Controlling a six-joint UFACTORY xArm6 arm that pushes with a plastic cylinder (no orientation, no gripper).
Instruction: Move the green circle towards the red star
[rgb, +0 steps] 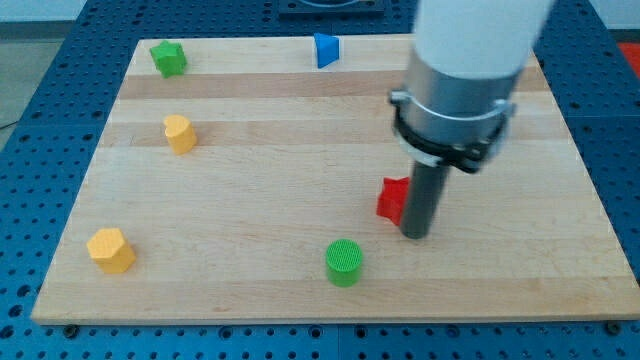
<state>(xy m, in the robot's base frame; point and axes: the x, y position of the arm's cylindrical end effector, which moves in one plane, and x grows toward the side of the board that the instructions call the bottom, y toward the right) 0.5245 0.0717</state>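
At the red star's 5 o'clock side, tip down on the bench. No hand fitted, only a rod. Green circle sits near the tip's 8 o'clock, near the star's 7 o'clock; needs pushing toward 1 o'clock, so approach from below-left.

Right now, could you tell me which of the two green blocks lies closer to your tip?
The green circle, near the view's bottom, just left of and below my tip. The green star sits far off at the top left corner.

green star: I see it at the desk's top-left corner
blue triangle: top edge
yellow blocks: left side
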